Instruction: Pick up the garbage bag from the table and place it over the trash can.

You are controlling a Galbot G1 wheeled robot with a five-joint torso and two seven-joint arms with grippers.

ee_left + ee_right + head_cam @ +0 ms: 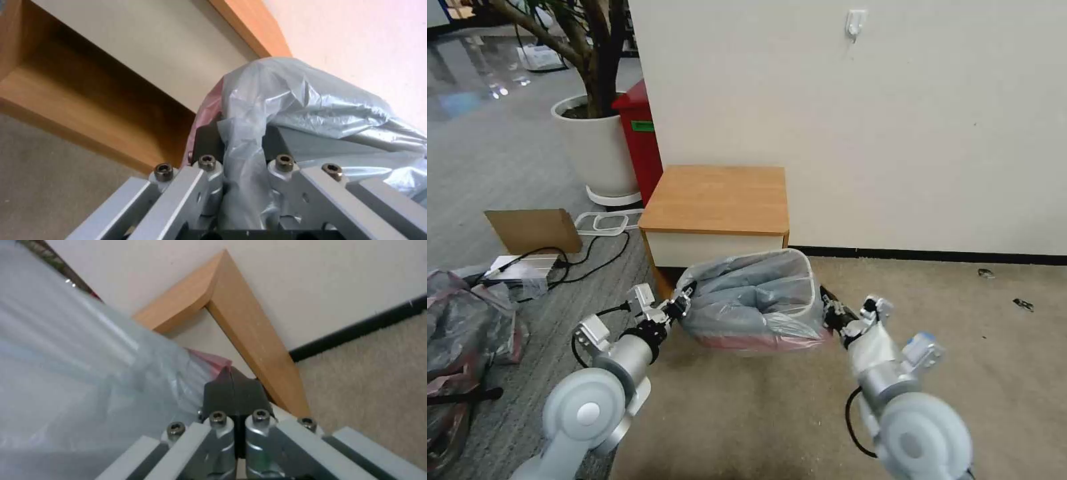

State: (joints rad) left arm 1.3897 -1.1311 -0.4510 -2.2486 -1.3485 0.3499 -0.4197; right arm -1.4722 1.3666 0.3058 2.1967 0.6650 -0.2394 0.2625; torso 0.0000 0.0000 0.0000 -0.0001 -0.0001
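The garbage bag [747,300], grey plastic with a pink rim, is stretched over the cream trash can [812,293], which stands on the carpet in front of the table [720,193]. My left gripper [684,305] is at the bag's left side. In the left wrist view its fingers [206,140] are almost shut, with a fold of the garbage bag [249,140] pinched between them. My right gripper [829,305] is at the right side. In the right wrist view it is [232,380] shut on the bag's pink rim [213,361].
Behind the table stand a tall red bin [640,140] and a white plant pot [594,147]. On the floor to the left lie cardboard [534,230], cables and a heap of similar bags [460,320]. A white wall rises right behind the table; open carpet lies to the right.
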